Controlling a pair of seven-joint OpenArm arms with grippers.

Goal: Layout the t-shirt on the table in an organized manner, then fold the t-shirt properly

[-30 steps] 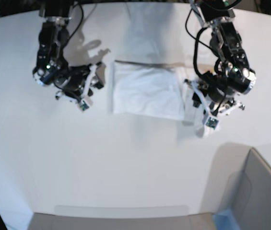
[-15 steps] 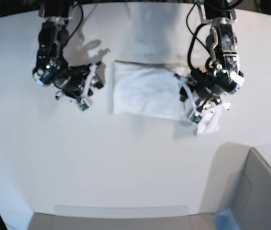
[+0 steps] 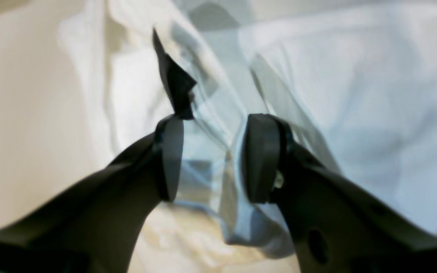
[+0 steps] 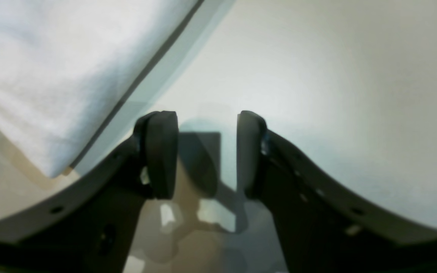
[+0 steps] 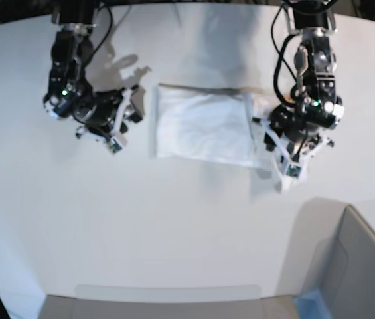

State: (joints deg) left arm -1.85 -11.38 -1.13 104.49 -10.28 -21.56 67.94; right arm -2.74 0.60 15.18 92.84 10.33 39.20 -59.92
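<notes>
The white t-shirt (image 5: 204, 126) lies folded into a flat rectangle at the middle of the table (image 5: 174, 219). My left gripper (image 5: 264, 136) is at the shirt's right edge. In the left wrist view its fingers (image 3: 169, 159) stand apart and open, and blurred white cloth (image 3: 355, 94) fills the gap and the background. Whether the pads touch the cloth I cannot tell. My right gripper (image 5: 127, 114) sits just left of the shirt. In the right wrist view it (image 4: 206, 151) is open over bare tabletop, and the shirt's folded edge (image 4: 51, 68) lies up to the left.
A grey box (image 5: 363, 266) with a blue edge stands at the near right corner. The table's curved far edge (image 5: 187, 5) runs behind both arms. Wide white tabletop stretches in front of the shirt.
The left arm has come down a little at the shirt's right edge. The right arm has stayed put. Both grippers keep the same opening.
</notes>
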